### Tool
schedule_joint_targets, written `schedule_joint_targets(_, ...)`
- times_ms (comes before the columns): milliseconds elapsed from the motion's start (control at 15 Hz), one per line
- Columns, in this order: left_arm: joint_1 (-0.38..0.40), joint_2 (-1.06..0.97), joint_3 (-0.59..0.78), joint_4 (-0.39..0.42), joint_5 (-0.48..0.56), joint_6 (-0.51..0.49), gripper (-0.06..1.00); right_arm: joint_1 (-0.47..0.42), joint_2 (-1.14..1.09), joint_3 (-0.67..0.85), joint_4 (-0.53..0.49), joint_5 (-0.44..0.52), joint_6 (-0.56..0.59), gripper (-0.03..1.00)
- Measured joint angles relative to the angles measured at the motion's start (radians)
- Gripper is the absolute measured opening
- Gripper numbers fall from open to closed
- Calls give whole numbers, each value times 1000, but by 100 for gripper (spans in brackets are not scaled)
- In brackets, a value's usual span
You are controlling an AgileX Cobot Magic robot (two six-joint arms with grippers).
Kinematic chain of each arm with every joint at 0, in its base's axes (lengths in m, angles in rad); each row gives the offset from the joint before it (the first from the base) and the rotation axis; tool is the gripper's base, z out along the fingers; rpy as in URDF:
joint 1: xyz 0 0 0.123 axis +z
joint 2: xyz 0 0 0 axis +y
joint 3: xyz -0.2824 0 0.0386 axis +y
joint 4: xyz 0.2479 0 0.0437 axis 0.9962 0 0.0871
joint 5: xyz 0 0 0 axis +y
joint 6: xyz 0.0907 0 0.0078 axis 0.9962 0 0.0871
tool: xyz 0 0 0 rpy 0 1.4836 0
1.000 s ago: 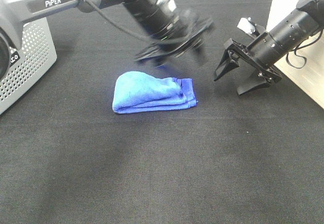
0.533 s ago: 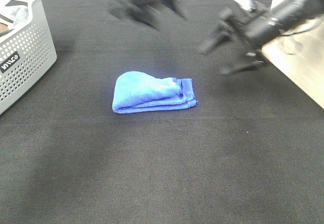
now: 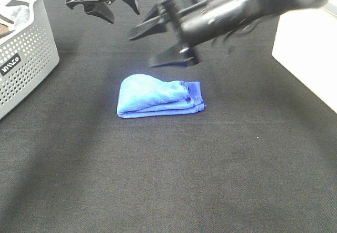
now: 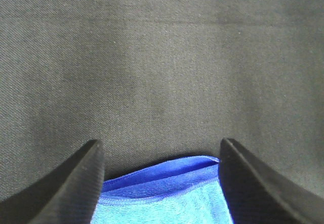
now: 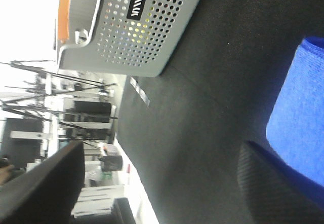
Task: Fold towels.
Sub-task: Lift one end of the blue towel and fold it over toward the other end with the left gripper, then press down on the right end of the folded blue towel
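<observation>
Status: both hands empty. My left hand [image 3: 118, 9] has pulled back beyond the towel [image 3: 158, 97], fingers spread wide. My right hand [image 3: 148, 47] has swung across and now hangs over the towel's far edge, open wider, gripping nothing. The towel lies bundled on the counter [image 3: 184, 180], just beneath that hand. I judge the fold nearly complete. The basket [image 3: 31, 48] stands well ahead of the right hand; I see no obstruction.

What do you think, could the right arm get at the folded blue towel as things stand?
Probably yes. The right hand hangs open just above and beyond the towel, with nothing between them, and the left hand is off toward the back, out of its path.
</observation>
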Motion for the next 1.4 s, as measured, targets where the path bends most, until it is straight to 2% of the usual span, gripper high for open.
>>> schedule_joint_targets(133,0,0,0,0,0,0,62,2,94,0,55,3,-40,78)
schedule_joint_targets(400,0,0,0,0,0,0,62,-3,211,0,51,7,-44,77)
schedule_joint_targets(667,0,0,0,0,1,0,63,-20,222,0,67,30,-44,77)
schedule_joint_targets(800,0,0,0,1,1,0,63,-59,201,0,63,53,-44,77)
schedule_joint_targets(933,0,0,0,2,5,0,63,-121,160,0,27,59,-38,77)
schedule_joint_targets(1200,0,-3,0,20,64,14,63,-230,102,0,-93,129,-28,77)
schedule_joint_targets(1400,0,-66,0,131,194,71,63,-229,-56,0,-246,137,41,77)
